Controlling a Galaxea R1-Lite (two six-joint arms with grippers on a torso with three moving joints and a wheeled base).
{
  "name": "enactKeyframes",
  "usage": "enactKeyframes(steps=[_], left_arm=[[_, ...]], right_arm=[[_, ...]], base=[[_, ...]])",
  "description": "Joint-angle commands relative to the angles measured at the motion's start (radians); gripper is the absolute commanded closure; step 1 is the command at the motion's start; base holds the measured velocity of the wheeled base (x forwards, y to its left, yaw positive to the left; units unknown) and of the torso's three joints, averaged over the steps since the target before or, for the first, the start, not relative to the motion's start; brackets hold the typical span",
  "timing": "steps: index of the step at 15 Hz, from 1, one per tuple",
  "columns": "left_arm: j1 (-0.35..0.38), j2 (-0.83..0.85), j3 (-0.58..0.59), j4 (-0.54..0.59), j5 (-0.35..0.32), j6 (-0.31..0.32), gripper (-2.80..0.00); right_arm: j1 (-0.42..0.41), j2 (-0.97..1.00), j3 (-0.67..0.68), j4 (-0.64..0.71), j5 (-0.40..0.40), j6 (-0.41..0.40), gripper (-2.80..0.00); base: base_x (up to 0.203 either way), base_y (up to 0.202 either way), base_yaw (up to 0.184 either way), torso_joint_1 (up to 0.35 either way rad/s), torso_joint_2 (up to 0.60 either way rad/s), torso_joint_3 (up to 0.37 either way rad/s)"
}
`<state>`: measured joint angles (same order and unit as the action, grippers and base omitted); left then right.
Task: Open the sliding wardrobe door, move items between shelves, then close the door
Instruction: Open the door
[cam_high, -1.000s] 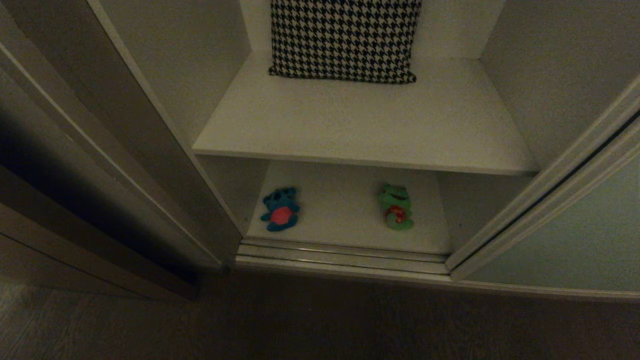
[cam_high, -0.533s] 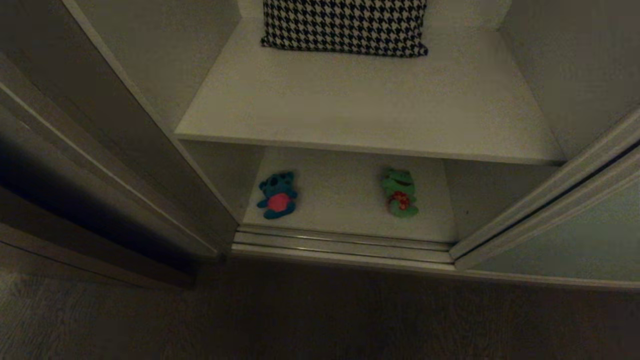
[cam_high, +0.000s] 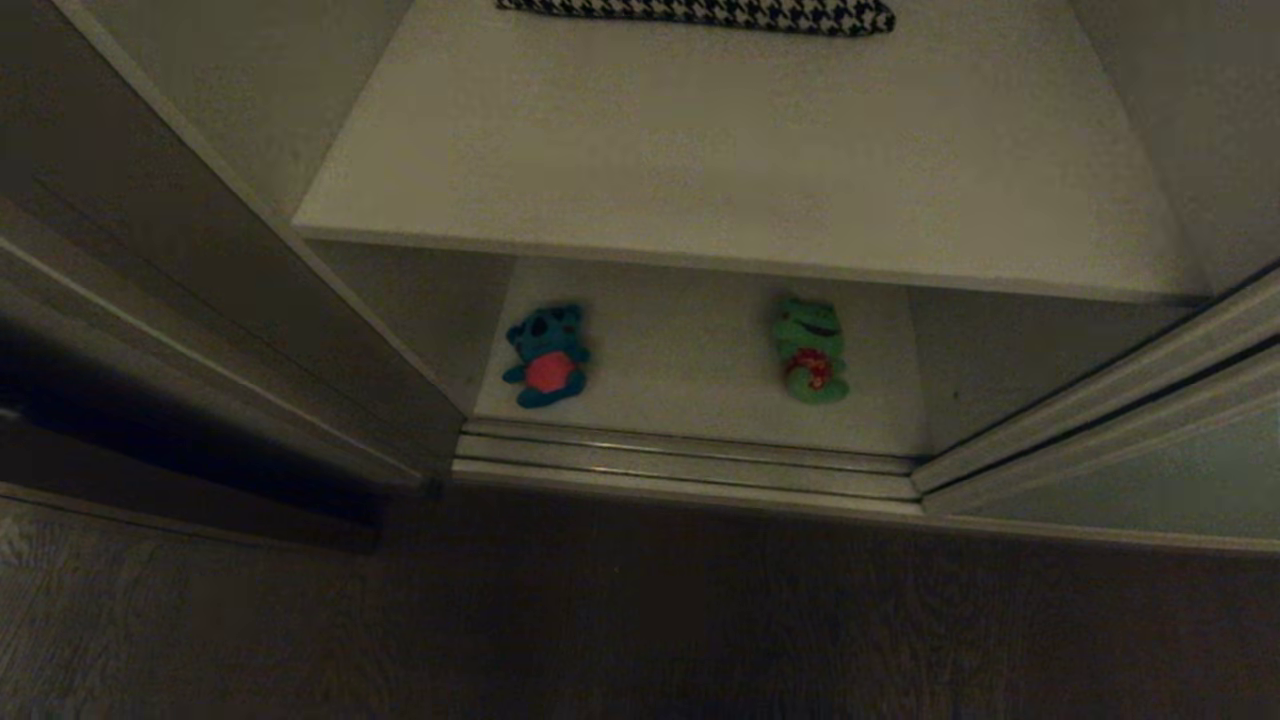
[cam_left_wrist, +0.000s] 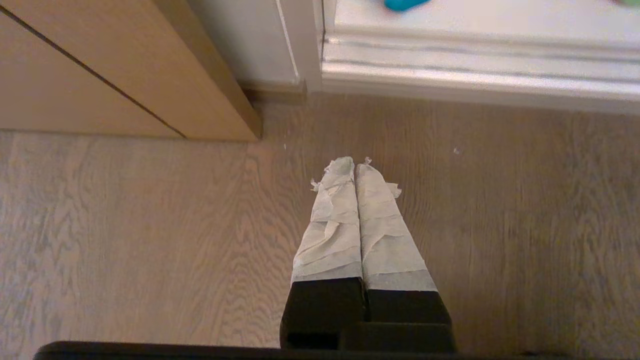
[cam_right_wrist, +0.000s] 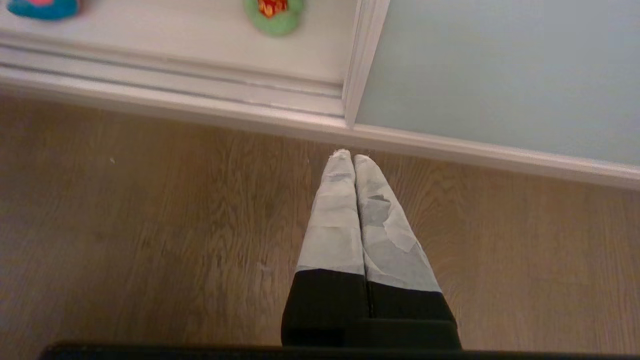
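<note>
Wardrobe open, both toys on the bottom shelf, both grippers clenched empty over the floor.

Head view: bear (cam_high: 546, 356) centre-left and frog (cam_high: 812, 350) centre-right on the lower shelf (cam_high: 690, 370), well apart; upper shelf (cam_high: 740, 150) above with a houndstooth pillow (cam_high: 700, 12) at top edge; sliding wardrobe door (cam_high: 1150, 480) at lower right. Left wrist view: left gripper (cam_left_wrist: 355, 162), fingers pressed together over the floor (cam_left_wrist: 150, 240), bear at top edge, well apart. Right wrist view: right gripper (cam_right_wrist: 348, 156), fingers clamped on nothing, near the door's bottom rail; frog at top centre, bear at upper left.
</note>
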<state>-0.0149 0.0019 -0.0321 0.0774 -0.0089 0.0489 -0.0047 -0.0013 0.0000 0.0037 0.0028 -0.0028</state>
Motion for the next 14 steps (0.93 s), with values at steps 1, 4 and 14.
enactKeyframes(steps=[1, 4, 14], left_arm=[[0.001, 0.003, 0.000, 0.001, 0.000, 0.000, 0.00], [0.001, 0.003, 0.000, 0.001, 0.000, 0.000, 0.00], [0.000, 0.003, 0.001, 0.000, -0.001, 0.000, 0.00]], right_arm=[[0.000, 0.001, 0.000, 0.001, 0.000, 0.000, 0.00], [0.000, 0.001, 0.000, 0.000, 0.000, 0.000, 0.00], [0.000, 0.001, 0.000, -0.001, 0.000, 0.000, 0.00]], base=[[0.000, 0.000, 0.000, -0.002, 0.00, -0.197], [0.000, 0.000, 0.000, 0.000, 0.00, -0.199], [0.000, 0.000, 0.000, 0.002, 0.00, -0.198]])
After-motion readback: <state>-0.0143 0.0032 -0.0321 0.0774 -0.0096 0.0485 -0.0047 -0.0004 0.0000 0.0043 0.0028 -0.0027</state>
